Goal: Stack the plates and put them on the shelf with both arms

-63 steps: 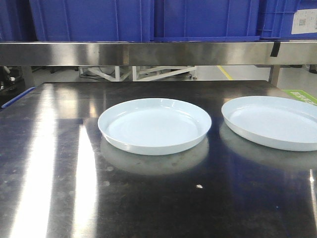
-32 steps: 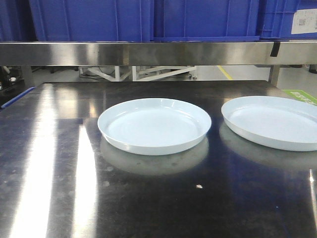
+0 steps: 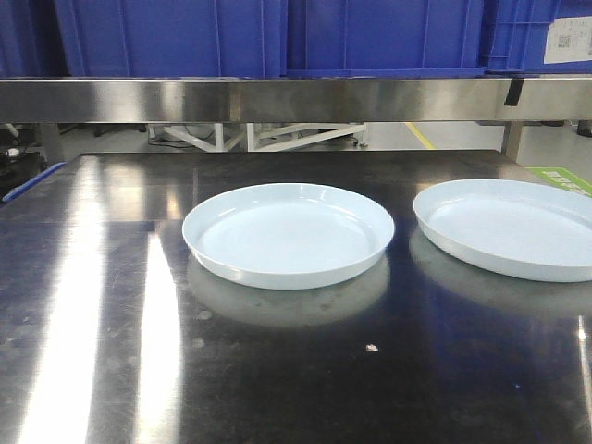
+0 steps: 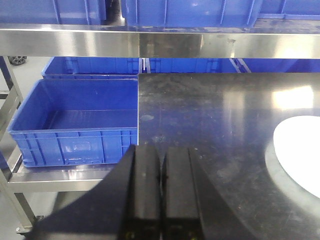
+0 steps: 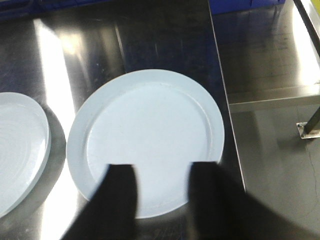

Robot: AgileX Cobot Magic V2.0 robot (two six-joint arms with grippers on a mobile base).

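Two pale blue-white plates lie flat and side by side on the dark steel table [image 3: 111,324]. One plate [image 3: 289,233] sits near the middle, the other plate [image 3: 507,227] at the right, cut off by the frame edge. The right wrist view looks down on the right plate [image 5: 145,140], with the middle plate's rim [image 5: 20,150] at the left. My right gripper [image 5: 163,166] hovers open over that plate's near rim, nothing between its fingers. My left gripper [image 4: 161,150] is shut and empty near the table's left edge, the middle plate's edge [image 4: 300,150] off to its right.
A steel shelf [image 3: 296,97] runs across the back above the table, with blue crates [image 3: 277,37] on it. A blue bin [image 4: 75,125] sits on a lower rack left of the table. A steel side surface [image 5: 270,50] adjoins the table on the right.
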